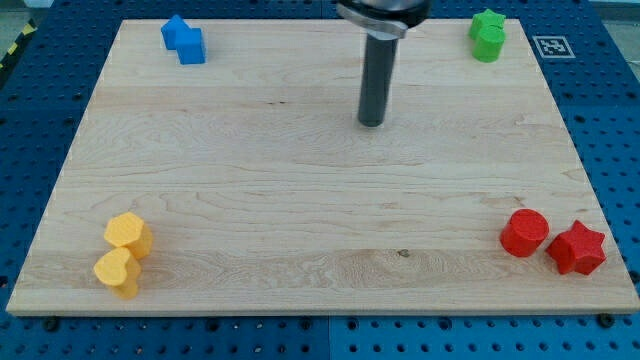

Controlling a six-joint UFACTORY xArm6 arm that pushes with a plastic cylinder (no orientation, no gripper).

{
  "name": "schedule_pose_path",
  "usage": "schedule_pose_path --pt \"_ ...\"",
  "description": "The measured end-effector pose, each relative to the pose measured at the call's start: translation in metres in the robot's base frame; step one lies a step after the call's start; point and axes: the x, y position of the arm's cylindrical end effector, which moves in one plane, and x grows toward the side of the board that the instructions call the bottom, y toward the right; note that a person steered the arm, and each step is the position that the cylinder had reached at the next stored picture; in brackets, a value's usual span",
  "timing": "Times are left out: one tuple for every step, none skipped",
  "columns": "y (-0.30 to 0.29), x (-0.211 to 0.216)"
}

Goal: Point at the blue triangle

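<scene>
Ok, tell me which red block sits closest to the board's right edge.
The red star, at the view's bottom right corner. The red cylinder sits just to its left, farther from that edge. My tip is far from both, near the top centre.

1. A pale wooden desk [300,200] fills most of the view; its grain runs from the view's left to the view's right, with a few small dark knots.
2. Under and around the desk lies a blue perforated base [30,150] with regular rows of small holes.
3. A black-and-white square marker [552,45] sits on the blue base, just beside the desk's corner at the view's top right.
4. A yellow-and-black striped edge [15,45] shows at the view's top left.
5. The light is even and soft.
</scene>
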Motion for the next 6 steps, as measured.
schedule_pose_path --pt "-0.048 -0.034" --pt "-0.08 -0.089" --pt "-0.09 -0.143" --pt "-0.101 -0.157" --pt "-0.155 -0.199" --pt "-0.165 -0.2"
